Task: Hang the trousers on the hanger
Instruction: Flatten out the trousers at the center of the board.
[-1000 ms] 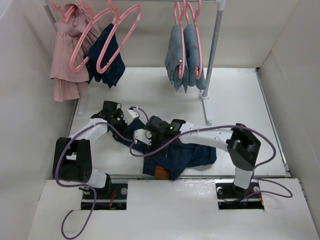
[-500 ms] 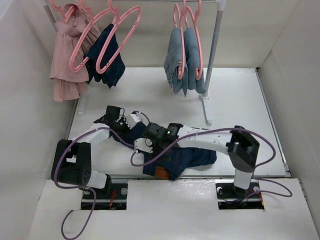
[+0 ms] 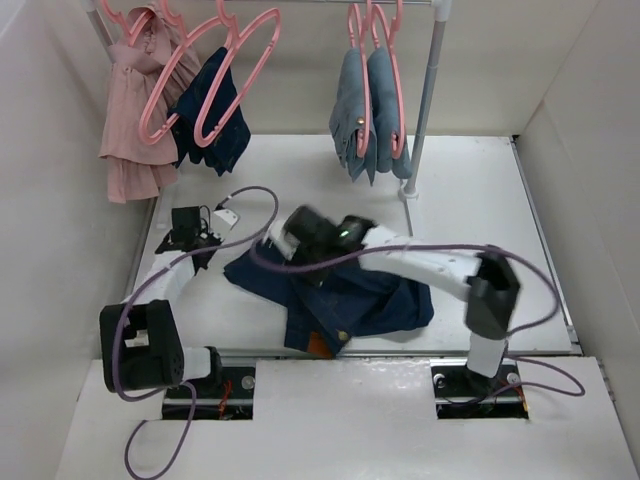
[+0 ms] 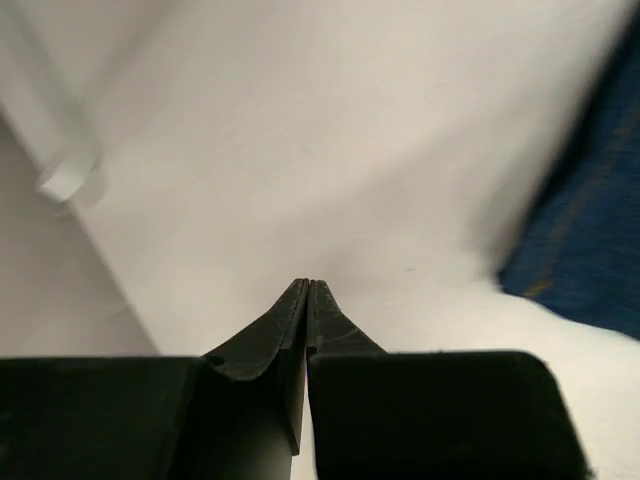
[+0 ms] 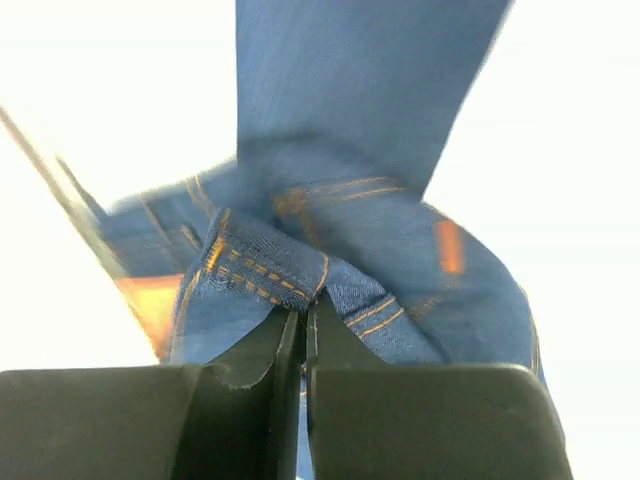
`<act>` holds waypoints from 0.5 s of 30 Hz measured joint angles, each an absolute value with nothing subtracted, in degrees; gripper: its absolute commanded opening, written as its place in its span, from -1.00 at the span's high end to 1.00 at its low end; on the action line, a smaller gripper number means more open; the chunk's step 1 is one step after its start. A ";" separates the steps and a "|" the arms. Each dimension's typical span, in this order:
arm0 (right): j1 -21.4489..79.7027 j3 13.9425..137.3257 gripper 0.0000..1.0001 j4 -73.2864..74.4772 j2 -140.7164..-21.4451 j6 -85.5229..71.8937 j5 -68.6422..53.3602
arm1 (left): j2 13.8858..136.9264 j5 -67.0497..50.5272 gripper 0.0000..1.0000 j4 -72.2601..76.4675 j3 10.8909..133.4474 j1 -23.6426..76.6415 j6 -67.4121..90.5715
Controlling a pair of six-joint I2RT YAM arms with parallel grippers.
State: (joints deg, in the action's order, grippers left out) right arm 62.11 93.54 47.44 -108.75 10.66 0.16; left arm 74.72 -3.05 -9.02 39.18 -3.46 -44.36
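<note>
Hovering shut and empty over bare worktop (image 4: 300,150), my left fingers (image 4: 305,300) sit apart from the trousers (image 3: 350,300), out of the way. My right fingers (image 5: 298,325) are pinched closed on a seamed fold of that mid-worktop heap, ready, I judge, to lift it toward the hanger (image 3: 250,80).

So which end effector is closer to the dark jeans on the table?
Right. The right end effector is clamped on the trousers; the left end effector is shut, over bare table beside them.
</note>
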 measured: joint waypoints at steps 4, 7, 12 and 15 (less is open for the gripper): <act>46.61 80.25 1.00 30.76 -86.91 -9.37 -7.44 | 74.61 0.16 1.00 -8.97 40.91 -5.28 -45.21; 26.09 64.60 1.00 21.43 -64.14 -24.25 -6.44 | 74.48 0.84 1.00 -10.37 42.68 -5.50 -46.85; 6.44 52.10 1.00 25.93 -39.77 -42.61 1.69 | 74.48 -2.11 0.09 -16.23 45.63 -2.81 -49.89; 2.00 48.18 1.00 30.55 -36.60 -48.80 3.46 | 75.66 -3.60 -0.30 -18.35 46.26 3.70 -47.79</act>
State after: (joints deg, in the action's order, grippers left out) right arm 2.00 48.18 30.55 -36.60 -48.80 3.46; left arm 75.66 -3.60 -18.35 46.26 3.70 -47.79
